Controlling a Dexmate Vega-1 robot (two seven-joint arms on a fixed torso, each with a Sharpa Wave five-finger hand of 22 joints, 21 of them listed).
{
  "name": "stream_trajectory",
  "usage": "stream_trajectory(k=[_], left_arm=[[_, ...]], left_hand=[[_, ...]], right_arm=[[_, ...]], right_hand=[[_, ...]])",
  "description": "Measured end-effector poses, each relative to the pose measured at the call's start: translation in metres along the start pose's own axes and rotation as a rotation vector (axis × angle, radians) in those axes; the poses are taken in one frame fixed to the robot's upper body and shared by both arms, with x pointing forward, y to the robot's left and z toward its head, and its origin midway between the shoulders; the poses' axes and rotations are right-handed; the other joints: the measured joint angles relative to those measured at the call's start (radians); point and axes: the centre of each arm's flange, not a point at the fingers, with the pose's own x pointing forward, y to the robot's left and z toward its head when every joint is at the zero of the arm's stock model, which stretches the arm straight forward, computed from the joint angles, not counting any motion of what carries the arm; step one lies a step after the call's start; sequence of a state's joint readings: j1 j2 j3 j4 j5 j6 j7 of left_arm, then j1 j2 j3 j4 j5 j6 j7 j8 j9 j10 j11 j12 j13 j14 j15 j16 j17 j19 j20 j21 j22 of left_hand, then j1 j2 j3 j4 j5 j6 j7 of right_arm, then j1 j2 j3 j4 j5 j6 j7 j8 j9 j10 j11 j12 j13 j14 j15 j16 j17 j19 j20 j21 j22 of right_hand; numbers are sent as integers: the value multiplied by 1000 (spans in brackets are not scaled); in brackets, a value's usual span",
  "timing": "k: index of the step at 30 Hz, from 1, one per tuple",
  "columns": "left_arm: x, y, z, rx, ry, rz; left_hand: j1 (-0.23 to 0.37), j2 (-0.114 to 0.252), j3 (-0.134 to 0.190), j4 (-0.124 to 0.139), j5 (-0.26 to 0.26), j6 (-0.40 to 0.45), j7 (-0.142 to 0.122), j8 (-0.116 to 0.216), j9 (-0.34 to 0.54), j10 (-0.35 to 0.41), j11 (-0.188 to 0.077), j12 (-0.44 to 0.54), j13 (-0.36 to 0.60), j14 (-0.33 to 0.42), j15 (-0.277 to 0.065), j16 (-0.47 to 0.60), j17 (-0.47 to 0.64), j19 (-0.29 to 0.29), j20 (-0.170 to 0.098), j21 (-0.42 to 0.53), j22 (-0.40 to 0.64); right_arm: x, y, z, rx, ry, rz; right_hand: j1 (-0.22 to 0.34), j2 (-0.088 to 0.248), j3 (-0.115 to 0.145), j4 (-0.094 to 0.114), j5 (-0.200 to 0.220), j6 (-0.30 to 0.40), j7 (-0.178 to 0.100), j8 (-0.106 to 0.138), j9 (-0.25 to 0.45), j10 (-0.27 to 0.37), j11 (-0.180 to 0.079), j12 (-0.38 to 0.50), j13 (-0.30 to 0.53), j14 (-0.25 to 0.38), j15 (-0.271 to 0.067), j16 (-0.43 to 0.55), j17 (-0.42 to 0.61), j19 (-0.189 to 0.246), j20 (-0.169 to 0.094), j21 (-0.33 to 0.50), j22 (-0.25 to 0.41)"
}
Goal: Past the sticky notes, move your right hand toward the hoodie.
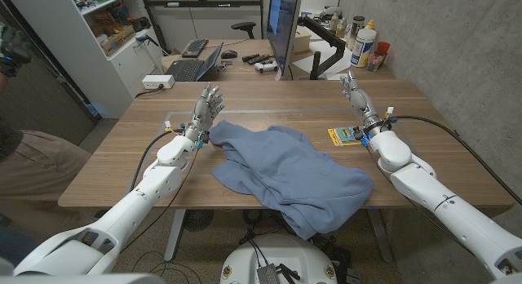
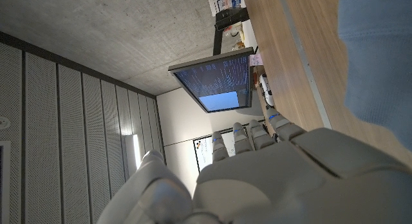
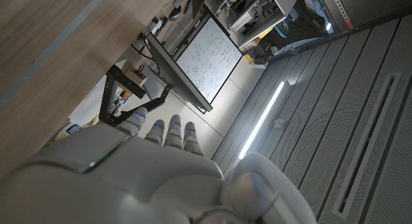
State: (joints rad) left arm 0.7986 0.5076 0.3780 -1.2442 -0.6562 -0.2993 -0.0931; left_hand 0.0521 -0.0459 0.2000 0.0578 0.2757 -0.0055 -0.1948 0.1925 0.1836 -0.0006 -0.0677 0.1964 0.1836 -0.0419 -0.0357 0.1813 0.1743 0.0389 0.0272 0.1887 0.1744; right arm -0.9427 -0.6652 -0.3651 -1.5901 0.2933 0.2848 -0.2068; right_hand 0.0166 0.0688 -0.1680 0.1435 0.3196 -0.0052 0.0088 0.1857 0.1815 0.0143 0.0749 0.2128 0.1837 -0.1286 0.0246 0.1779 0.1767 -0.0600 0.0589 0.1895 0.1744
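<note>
Head view: we saw our right hand [image 1: 356, 94], fingers [image 1: 347, 82] spread and holding nothing, at two o'clock from the hoodie [image 1: 285, 174], sticky notes [image 1: 344, 136] between.

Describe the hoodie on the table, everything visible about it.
The hoodie is blue-grey soft cloth, crumpled in a loose heap across the middle of the wooden table, one fold hanging over the near edge. The left hand stands beside its far left corner; whether they touch is unclear. The sticky notes lie close by on its right, apart from it.
</note>
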Motion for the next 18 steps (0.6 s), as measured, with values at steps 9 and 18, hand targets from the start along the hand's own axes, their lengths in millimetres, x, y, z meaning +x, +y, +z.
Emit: stream_trajectory(k=[9, 18], left_arm=[[4, 0, 1, 1, 1, -10], [7, -1, 2, 2, -1, -18]], left_hand=[[2, 2, 0, 0, 0, 0, 0, 0, 0, 0, 0, 0, 0, 0, 0, 0, 0, 0, 0, 0, 0], [5, 5, 0, 0, 0, 0, 0, 0, 0, 0, 0, 0, 0, 0, 0, 0, 0, 0, 0, 0, 0]], right_arm=[[-2, -1, 8, -26, -18, -7], [-5, -1, 15, -58, -35, -5]], right_hand=[[0, 0, 0, 0, 6, 0, 0, 0, 0, 5, -5, 0, 0, 7, -7, 0, 0, 0, 0, 0, 0], [5, 5, 0, 0, 6, 5, -5, 0, 0, 5, -5, 0, 0, 2, -13, 0, 0, -5, -6, 0, 0]])
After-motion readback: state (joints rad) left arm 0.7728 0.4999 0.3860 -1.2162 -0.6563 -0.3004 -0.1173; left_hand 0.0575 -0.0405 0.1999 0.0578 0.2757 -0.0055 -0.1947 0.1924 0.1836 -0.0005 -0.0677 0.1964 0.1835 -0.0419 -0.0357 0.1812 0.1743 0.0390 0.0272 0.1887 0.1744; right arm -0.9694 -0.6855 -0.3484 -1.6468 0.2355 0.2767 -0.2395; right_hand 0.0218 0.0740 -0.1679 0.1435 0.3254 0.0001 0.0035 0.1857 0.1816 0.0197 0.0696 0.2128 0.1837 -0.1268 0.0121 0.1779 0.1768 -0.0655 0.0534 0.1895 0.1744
